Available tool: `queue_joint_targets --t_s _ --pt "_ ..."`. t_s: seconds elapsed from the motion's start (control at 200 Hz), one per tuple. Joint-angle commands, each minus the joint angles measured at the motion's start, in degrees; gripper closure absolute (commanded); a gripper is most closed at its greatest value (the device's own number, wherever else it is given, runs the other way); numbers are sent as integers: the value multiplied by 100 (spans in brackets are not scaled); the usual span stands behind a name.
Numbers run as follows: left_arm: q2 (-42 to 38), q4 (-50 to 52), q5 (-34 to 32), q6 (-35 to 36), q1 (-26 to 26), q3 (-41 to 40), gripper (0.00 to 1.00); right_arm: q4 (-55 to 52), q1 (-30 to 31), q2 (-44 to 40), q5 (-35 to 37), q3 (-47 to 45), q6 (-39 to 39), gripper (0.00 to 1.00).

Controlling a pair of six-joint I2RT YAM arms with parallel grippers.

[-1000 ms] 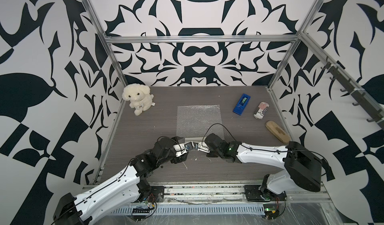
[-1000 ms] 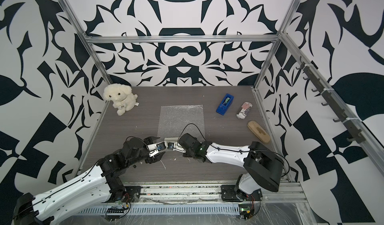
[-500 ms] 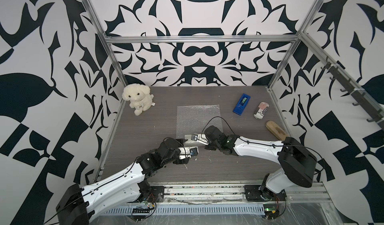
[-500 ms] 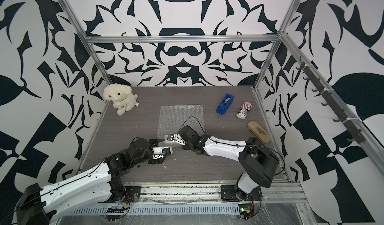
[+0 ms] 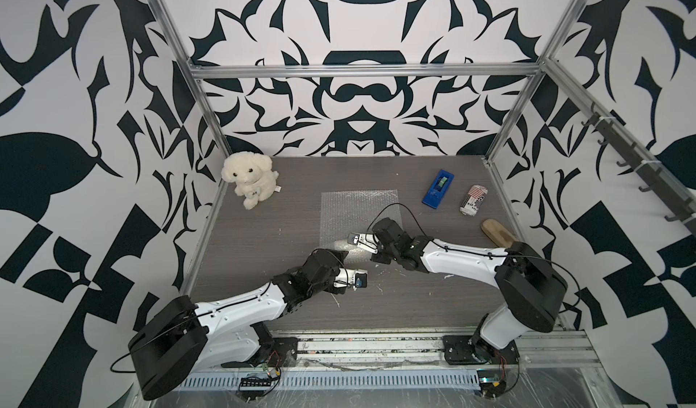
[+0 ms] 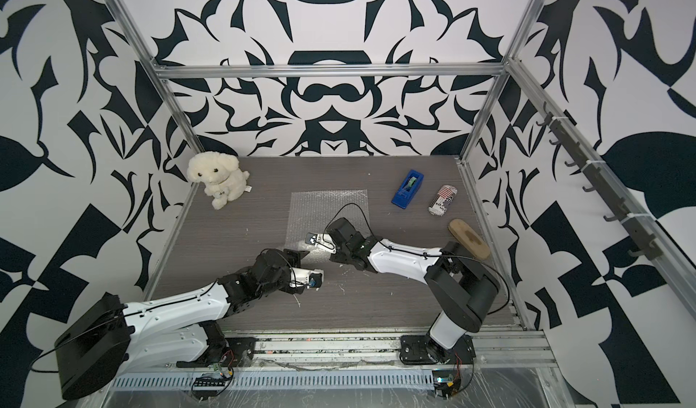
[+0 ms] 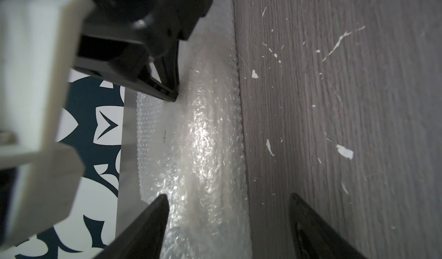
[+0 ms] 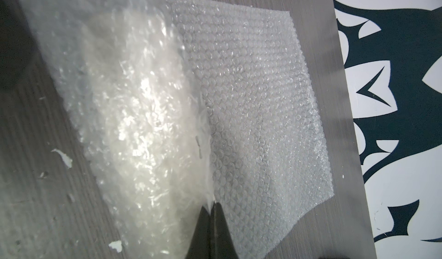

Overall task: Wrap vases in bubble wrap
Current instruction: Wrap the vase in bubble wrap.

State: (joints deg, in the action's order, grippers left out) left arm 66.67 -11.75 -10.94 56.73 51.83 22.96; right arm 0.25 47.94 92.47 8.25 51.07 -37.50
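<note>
Two tools work the fold: the right tool is pinched shut on the near edge of the wrap, drawn over the vase, while the left tool gapes empty at the roll's end. The vase lies on its side on the sheet's near part, mid tabletop, long axis left-right; its rim end is hidden. Next, I judge, roll it away across the flat sheet, fold taut.
</note>
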Motion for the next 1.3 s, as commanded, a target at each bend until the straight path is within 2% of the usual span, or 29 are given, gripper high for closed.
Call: queue_joint_targets --t_s 0.0,0.285,0.44,0.625,0.785,0.92,1.05,1.13,1.195,1.22,1.295 --pt "363 -870 -173 294 -85 15 21 -490 -21 156 -336 73 -48 100" --pt "1568 -1557 -78 471 -351 323 18 -667 -178 506 -472 381 -140 100" --pt "1817 -1882 -23 385 -592 402 16 -702 -216 527 -619 482 -186 100" --pt "2079 -1682 260 521 -639 584 19 -825 -250 586 -676 579 -251 100" --pt "2174 -1246 514 551 -665 684 21 -834 -297 582 -667 570 -249 100" --pt "2245 -598 686 406 -725 950 31 -804 -342 544 -753 614 -174 100" --pt "2420 477 975 209 -839 1397 31 -747 -439 442 -959 652 -106 100" --pt "2522 621 1075 192 -913 1461 31 -700 -524 383 -1012 679 -32 89" --pt "2653 937 1166 167 -1004 1613 30 -643 -650 315 -1088 707 96 65" --pt "2705 1052 1209 129 -1052 1686 30 -575 -705 272 -1089 715 144 60" --pt "2847 1301 1321 21 -1176 1854 31 -376 -863 56 -1106 690 165 51"
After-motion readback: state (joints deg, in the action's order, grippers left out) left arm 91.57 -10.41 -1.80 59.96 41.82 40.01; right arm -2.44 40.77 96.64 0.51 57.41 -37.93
